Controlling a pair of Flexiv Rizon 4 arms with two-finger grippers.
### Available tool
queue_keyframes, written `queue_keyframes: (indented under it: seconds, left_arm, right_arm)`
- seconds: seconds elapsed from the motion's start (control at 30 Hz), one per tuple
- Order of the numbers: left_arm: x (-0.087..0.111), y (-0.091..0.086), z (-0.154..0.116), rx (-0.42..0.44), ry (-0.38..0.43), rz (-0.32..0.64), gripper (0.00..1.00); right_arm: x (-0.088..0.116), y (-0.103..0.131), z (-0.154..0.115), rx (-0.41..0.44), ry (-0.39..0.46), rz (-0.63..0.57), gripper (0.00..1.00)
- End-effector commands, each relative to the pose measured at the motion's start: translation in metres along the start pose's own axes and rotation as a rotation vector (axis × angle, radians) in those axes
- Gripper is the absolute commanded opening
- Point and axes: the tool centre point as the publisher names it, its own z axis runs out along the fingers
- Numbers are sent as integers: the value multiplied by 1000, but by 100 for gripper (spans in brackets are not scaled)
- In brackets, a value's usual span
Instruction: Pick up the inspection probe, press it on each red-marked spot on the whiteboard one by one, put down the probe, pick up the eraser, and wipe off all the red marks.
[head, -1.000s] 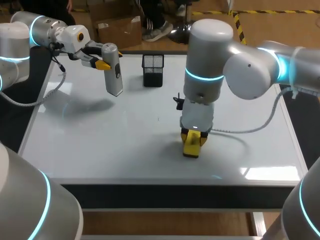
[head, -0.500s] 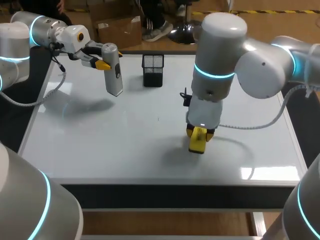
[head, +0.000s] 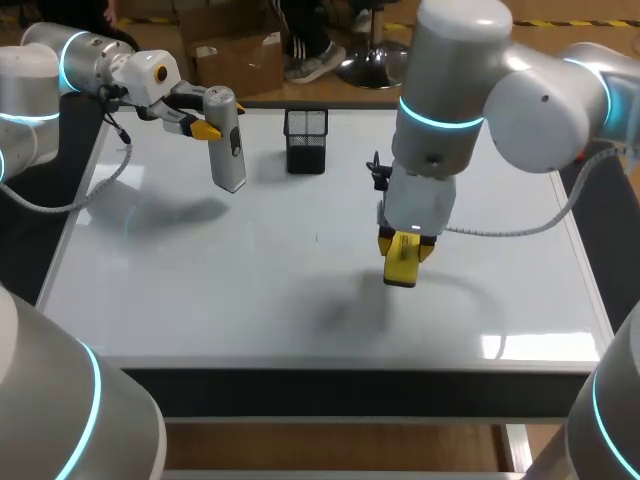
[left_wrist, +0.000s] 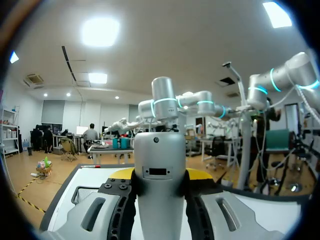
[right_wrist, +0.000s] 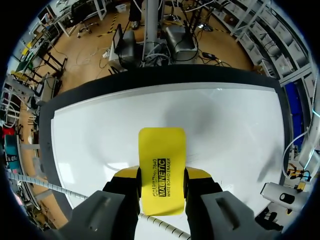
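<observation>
Seemingly almost done: no red marks show on the whiteboard (head: 200, 290). The right gripper (right_wrist: 161, 172) clamps the yellow eraser (right_wrist: 161, 147) over the board's middle right. The left gripper (head: 205, 125) grasps the probe (head: 228, 145) at far left, not yet set down.

probe (head: 229, 140) left, mesh cup (head: 306, 140) behind, eraser (head: 402, 270) right

Head cam looking down from 6 o'clock; right wrist staring down close at shared whiteboard (head: 200, 290); left wrist facing 3 o'clock.
</observation>
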Motion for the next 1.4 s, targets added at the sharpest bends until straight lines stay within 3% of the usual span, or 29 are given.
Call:
queue_keyframes:
  seconds: [0.03, 0.33, 0.6, 0.8, 0.87, 1.13, 1.4]
  left_arm:
    - [-1, -1, -1, -1, 5, -1, 0]
    - [-1, -1, -1, -1, 5, -1, 0]
    - [-1, -1, -1, -1, 5, -1, 0]
    - [-1, -1, -1, -1, 5, -1, 0]
    - [-1, -1, -1, -1, 5, -1, 0]
    - [-1, -1, -1, -1, 5, -1, 0]
    - [-1, -1, -1, -1, 5, -1, 0]
  right_arm:
    - [2, 0, -1, 4, 0, -2, 0]
    - [2, -4, 0, 3, 4, 1, 0]
    - [-4, -56, -14, 38, 33, -28, 0]
    - [-6, -102, -21, 53, 6, -28, 0]
    - [-7, -117, -21, 41, -25, -34, 0]
    - [-20, -173, -13, -7, 11, -65, 0]
    - [-34, -212, 1, -44, 17, -107, 0]
